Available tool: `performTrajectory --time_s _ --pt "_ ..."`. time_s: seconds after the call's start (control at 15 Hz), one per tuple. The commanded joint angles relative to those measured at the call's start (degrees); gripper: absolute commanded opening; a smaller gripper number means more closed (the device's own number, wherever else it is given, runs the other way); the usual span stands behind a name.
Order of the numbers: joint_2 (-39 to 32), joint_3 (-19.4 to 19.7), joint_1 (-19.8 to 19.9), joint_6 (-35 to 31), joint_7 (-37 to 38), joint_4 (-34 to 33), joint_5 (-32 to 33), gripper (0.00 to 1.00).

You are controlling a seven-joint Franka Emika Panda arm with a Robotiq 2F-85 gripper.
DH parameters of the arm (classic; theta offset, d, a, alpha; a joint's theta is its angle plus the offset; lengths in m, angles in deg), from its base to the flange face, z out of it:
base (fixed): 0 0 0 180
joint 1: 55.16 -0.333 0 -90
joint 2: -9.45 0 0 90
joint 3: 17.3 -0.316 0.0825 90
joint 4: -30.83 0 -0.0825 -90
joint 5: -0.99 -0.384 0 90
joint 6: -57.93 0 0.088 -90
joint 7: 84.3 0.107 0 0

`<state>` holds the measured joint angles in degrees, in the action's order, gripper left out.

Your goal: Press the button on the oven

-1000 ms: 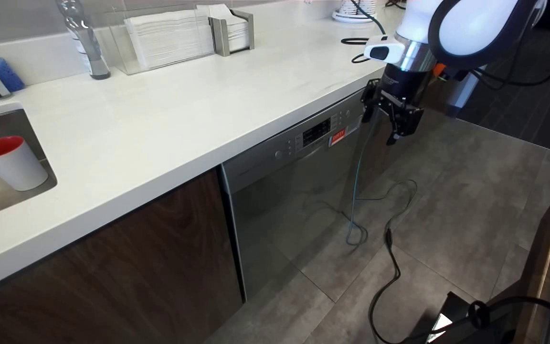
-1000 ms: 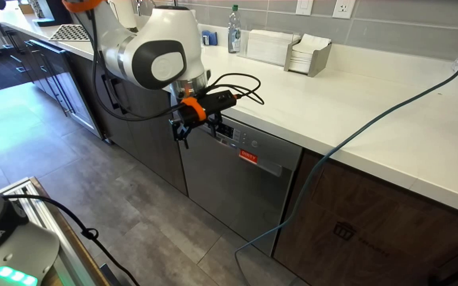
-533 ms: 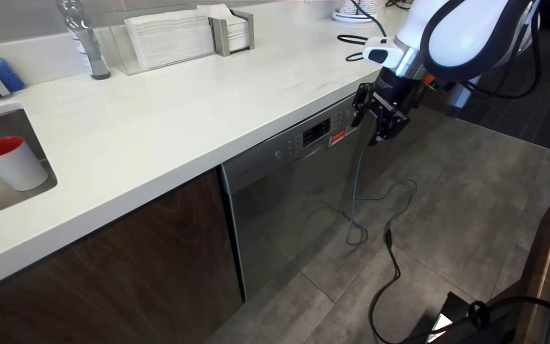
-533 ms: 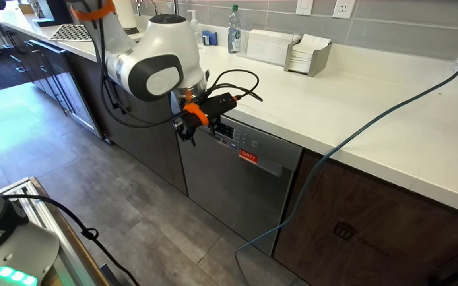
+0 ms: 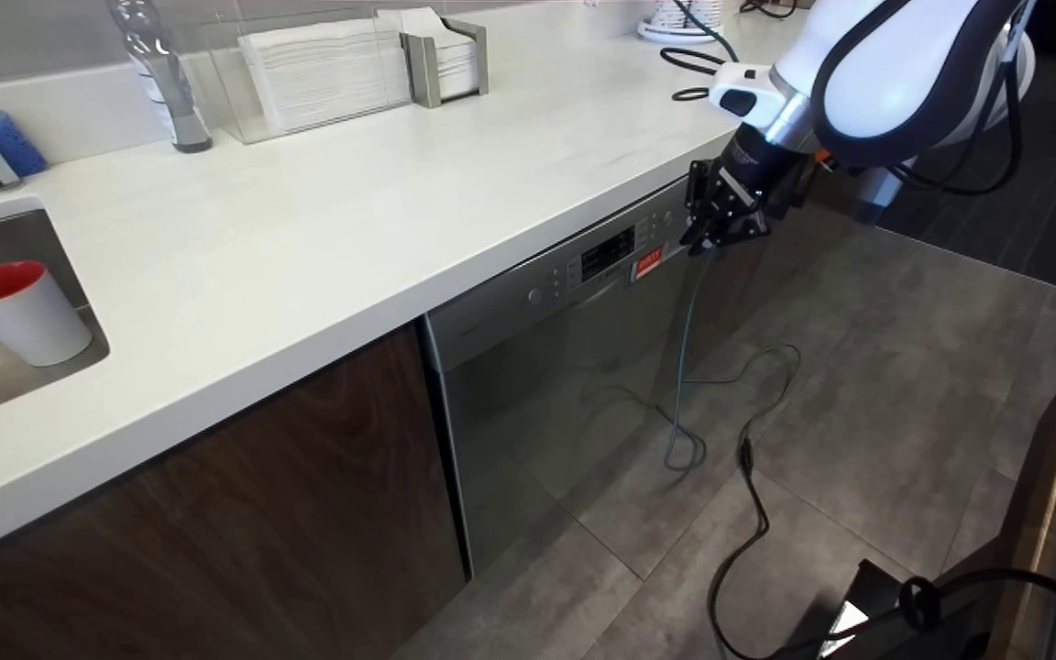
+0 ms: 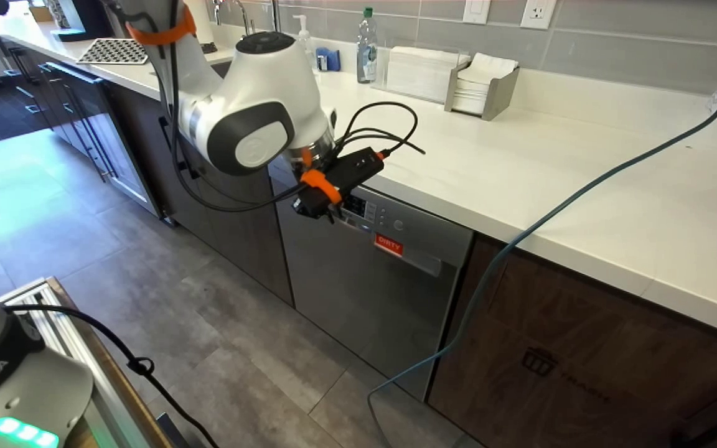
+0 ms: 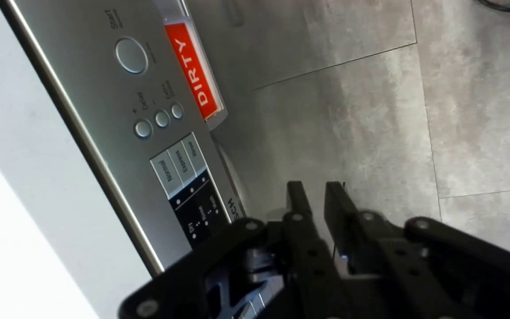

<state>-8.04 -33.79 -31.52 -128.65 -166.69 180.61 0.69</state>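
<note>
Your end effector (image 6: 336,216) is hanging just left of center in an exterior view, gripping nothing; the wrist view is showing a narrow gap between its fingers (image 7: 298,197). Rightward, the dishwasher (image 6: 365,298) is filling the middle, its Start button (image 6: 398,224) sitting right of center. Likely you are meeting stiff, slick metal, needing a square push mid-button, not a grasp.

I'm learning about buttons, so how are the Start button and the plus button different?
The Start button is bigger than the plus button. The Start button sits alone; the plus button ends a row of three. The plus button is nearer the black screen than the Start button. Both are round and silvery.
</note>
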Motion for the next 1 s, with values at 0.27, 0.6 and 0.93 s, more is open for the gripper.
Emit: performTrajectory --time_s 0.27,0.6,0.93 --pt "-3.49 1.12 0.12 -7.14 -1.64 -1.01 0.70 0.00" --pt "-4.72 9.18 -4.77 -9.71 9.02 -2.33 14.88 0.00" --pt "-6.87 13.02 -7.63 -12.06 13.48 -3.96 19.66 0.00"
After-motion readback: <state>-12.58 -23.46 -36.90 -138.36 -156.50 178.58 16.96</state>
